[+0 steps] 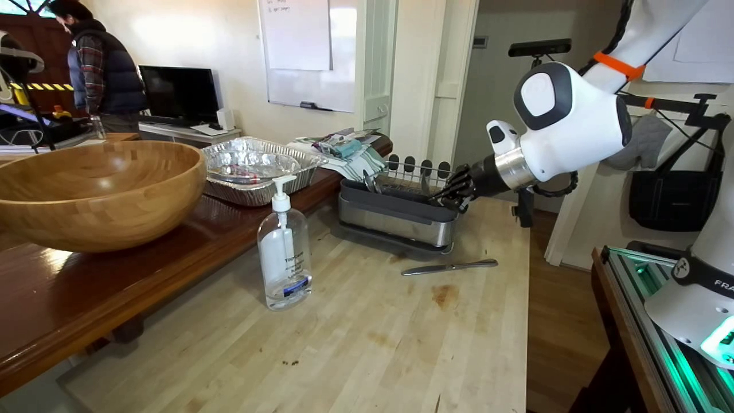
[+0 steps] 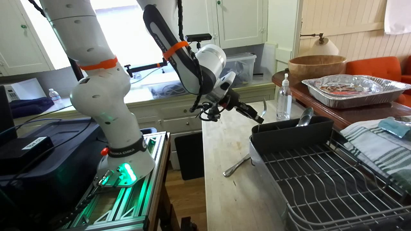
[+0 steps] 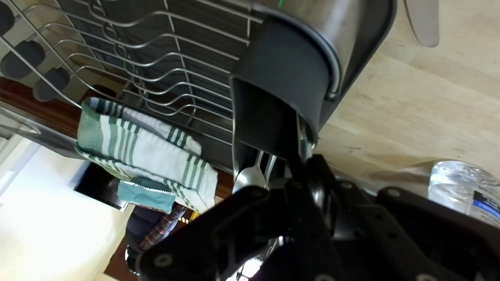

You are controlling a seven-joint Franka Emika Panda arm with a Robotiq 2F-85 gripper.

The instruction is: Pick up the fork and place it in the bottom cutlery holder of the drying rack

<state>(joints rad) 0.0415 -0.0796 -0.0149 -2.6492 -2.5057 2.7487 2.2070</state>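
Note:
The silver fork (image 2: pixel 264 108) stands nearly upright, its head above my fingers in an exterior view. My gripper (image 2: pixel 258 120) is shut on it at the near end of the dark cutlery holder (image 2: pixel 292 138). In the wrist view the fork (image 3: pixel 306 146) runs between the fingertips (image 3: pixel 306 160), and its lower end reaches into the end compartment of the holder (image 3: pixel 281 66). How deep it sits is hidden. The drying rack (image 1: pixel 395 222) is grey metal and carries the holder; its rim shows too (image 2: pixel 269 179). My gripper (image 1: pixel 444 199) also shows above the rack's end.
A knife (image 1: pixel 450 267) lies on the table beside the rack. A spoon (image 3: pixel 250 177) stands in another holder compartment. A clear pump bottle (image 1: pixel 285 258) stands on the table. A wooden bowl (image 1: pixel 103 195), foil trays (image 1: pixel 258 172) and a striped towel (image 2: pixel 379 147) lie around it.

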